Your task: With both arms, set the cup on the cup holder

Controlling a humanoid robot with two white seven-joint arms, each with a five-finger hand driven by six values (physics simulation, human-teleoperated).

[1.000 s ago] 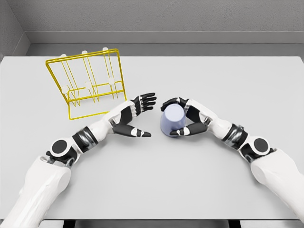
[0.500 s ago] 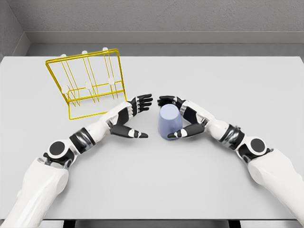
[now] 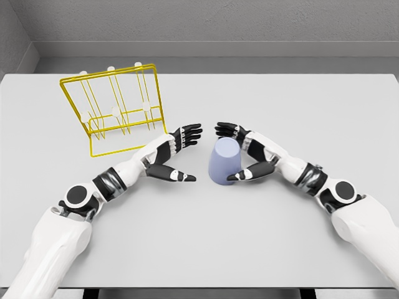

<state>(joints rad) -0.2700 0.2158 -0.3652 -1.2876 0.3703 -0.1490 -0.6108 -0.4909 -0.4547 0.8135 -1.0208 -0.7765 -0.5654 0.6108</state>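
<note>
A lavender cup stands on the grey table near its middle, wider end down and leaning slightly. My right hand brackets it: the fingers reach past its far top edge and the thumb presses its lower right side. My left hand hovers just left of the cup, open, palm facing it, a small gap between them. The yellow wire cup holder with white-tipped pegs stands at the back left, beyond the left forearm.
A grey wall runs along the table's far edge. The rack's base frame lies close to my left wrist.
The right hand carried the cup slightly left and down onto the table, and its fingers have straightened from a curl over the top. The left hand barely moved.
</note>
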